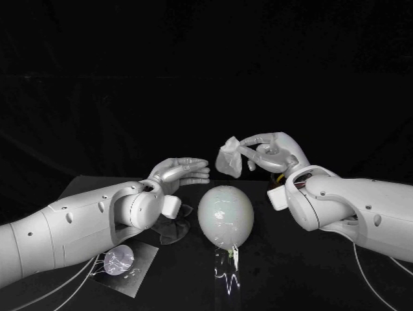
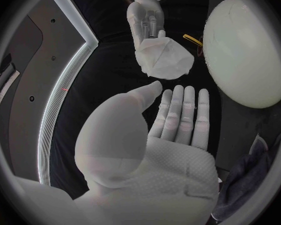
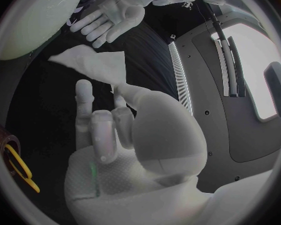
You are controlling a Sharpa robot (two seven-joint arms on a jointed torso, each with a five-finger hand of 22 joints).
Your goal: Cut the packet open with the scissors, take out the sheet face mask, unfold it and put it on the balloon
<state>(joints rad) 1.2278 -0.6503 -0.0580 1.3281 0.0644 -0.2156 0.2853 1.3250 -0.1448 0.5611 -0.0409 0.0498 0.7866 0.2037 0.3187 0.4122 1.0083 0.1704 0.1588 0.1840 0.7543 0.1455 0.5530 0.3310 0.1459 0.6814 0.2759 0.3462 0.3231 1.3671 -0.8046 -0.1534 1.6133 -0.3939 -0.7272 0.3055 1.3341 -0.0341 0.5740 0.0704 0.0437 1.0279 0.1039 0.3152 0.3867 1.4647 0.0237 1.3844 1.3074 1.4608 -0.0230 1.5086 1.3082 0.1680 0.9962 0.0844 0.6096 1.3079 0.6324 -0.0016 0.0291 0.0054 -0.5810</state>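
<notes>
A pale oval balloon lies on the black table between my arms; it also curves along the edge of the left wrist view. My right hand is raised behind the balloon and pinches the folded white sheet mask, which hangs crumpled from its fingertips. My left hand is open, palm sideways with fingers straight, just left of the mask and apart from it. The yellow-handled scissors stand in a brown cup beside my right wrist.
A shiny cut packet lies on the table at the front left, under my left forearm. A dark cloth sits by the left hand near the balloon.
</notes>
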